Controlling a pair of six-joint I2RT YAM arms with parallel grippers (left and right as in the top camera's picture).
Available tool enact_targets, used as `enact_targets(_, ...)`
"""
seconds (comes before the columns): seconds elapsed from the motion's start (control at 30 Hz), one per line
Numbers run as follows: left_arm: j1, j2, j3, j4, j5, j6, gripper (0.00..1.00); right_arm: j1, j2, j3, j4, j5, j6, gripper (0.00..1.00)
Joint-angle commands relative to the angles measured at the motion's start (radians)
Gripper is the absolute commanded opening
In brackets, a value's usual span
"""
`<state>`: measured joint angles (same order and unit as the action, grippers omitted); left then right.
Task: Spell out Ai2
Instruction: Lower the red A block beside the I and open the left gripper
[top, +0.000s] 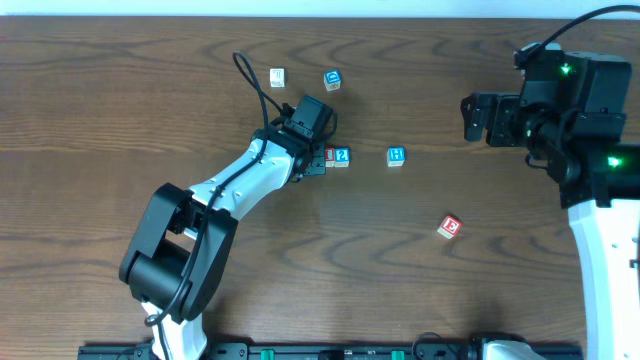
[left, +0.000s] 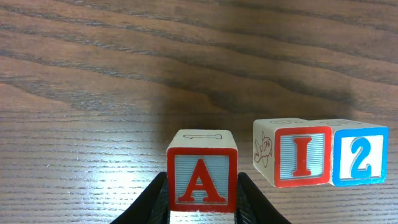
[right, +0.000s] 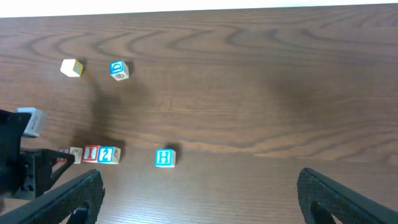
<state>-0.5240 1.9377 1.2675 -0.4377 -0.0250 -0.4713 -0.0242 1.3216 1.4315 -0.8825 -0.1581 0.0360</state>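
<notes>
My left gripper is shut on the red-framed A block, holding it upright at table level. A small gap separates it from the red I block to its right. The I block touches the blue 2 block, and the two stand in a row. In the overhead view the left gripper sits just left of the I block and the 2 block and hides the A. My right gripper is open and empty, high over the right of the table.
A blue H block stands right of the row. A red block lies tilted toward the front right. A white block and a blue block sit toward the back.
</notes>
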Motion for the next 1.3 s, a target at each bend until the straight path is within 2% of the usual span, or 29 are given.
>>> enact_targets(0.0, 0.0, 0.019, -0.003, -0.002, 0.008, 0.007, 0.06, -0.007, -0.014, 0.023, -0.003, -0.008, -0.015, 0.99)
enact_targets(0.1, 0.0, 0.019, -0.003, -0.002, 0.008, 0.007, 0.06, -0.007, -0.014, 0.023, -0.004, -0.008, -0.015, 0.99)
enact_targets(0.23, 0.0, 0.019, -0.003, -0.002, 0.008, 0.007, 0.25, -0.007, -0.014, 0.023, -0.004, -0.007, -0.015, 0.99)
enact_targets(0.37, 0.0, 0.019, -0.003, 0.001, 0.008, 0.007, 0.36, -0.007, -0.014, 0.023, -0.004, -0.008, -0.015, 0.99)
enact_targets(0.43, 0.0, 0.019, -0.003, 0.001, 0.008, 0.007, 0.37, -0.007, -0.014, 0.023, -0.004, -0.008, -0.015, 0.99)
enact_targets(0.5, 0.0, 0.019, -0.003, 0.001, 0.008, 0.007, 0.42, -0.007, -0.014, 0.023, -0.004, -0.007, -0.015, 0.99)
enact_targets(0.7, 0.0, 0.019, -0.003, 0.002, 0.008, 0.007, 0.41, -0.007, -0.014, 0.023, -0.004, -0.008, -0.015, 0.99)
enact_targets(0.87, 0.0, 0.018, 0.0, 0.018, 0.008, 0.008, 0.35, -0.007, -0.014, 0.023, -0.005, -0.008, -0.015, 0.99)
enact_targets(1.1, 0.0, 0.015, 0.048, 0.011, 0.008, 0.031, 0.35, -0.007, -0.014, 0.023, -0.009, -0.008, -0.015, 0.99)
enact_targets(1.27, 0.003, 0.008, 0.109, -0.059, -0.012, 0.031, 0.36, -0.007, -0.014, 0.023, -0.012, -0.008, -0.015, 0.99)
